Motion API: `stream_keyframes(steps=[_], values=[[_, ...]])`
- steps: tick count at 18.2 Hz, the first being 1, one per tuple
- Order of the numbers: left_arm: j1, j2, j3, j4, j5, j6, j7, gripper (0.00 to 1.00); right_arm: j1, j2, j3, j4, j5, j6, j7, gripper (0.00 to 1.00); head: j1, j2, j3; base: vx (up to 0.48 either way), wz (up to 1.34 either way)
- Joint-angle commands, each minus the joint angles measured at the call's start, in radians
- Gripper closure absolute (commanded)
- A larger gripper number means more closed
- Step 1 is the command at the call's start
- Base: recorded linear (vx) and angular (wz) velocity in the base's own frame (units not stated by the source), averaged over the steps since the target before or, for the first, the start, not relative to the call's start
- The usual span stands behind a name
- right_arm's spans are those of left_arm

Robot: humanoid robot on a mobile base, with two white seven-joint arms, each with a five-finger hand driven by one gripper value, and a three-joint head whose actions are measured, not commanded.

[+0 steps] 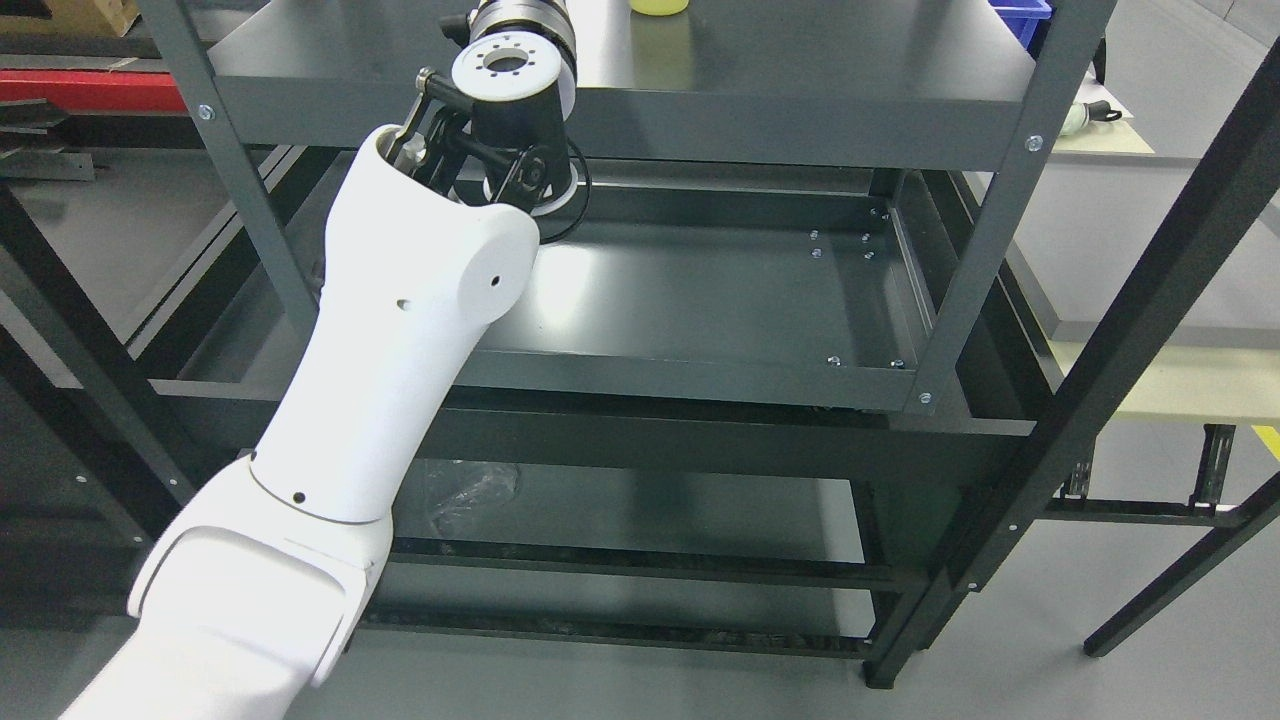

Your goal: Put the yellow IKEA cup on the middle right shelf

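The yellow cup (659, 6) on the top shelf (800, 70) looks light, rigid and smooth, best held around its wall; the left arm (400, 300) reaches up, but its hand's state cannot be told.

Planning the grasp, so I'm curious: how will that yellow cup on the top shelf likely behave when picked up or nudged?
Only the base of the yellow cup shows. It looks like smooth plastic, so probably light and stiff. On the glossy top shelf, a nudge would likely slide it rather than tip it.

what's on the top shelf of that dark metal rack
A yellow cup stands on the dark grey metal top shelf, cut off by the frame edge. A blue bin corner shows far right. The white left arm covers part; its hand is out of view.
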Motion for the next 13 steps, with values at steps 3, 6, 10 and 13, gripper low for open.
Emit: stream_keyframes(steps=[3,6,10,13], values=[[0.180,0.154,-0.138,-0.405,-0.003,-0.200,-0.127,0.01,0.011,-0.017,0.017,0.000,-0.025,0.001,-0.215,0.01,0.0000,0.000,0.000,-0.033,0.04],[0.217,0.178,-0.249,-0.438,-0.003,-0.283,-0.195,0.01,0.011,-0.017,0.017,0.000,-0.025,0.001,-0.215,0.01,0.0000,0.000,0.000,-0.055,0.05],[0.275,0.180,-0.415,-0.438,-0.004,-0.418,-0.377,0.01,0.011,-0.017,0.017,0.000,-0.025,0.001,-0.215,0.01,0.0000,0.000,0.000,-0.075,0.10],[0.346,0.180,-0.525,-0.436,-0.019,-0.452,-0.493,0.01,0.011,-0.017,0.017,0.000,-0.025,0.001,-0.215,0.01,0.0000,0.000,0.000,-0.102,0.12]])
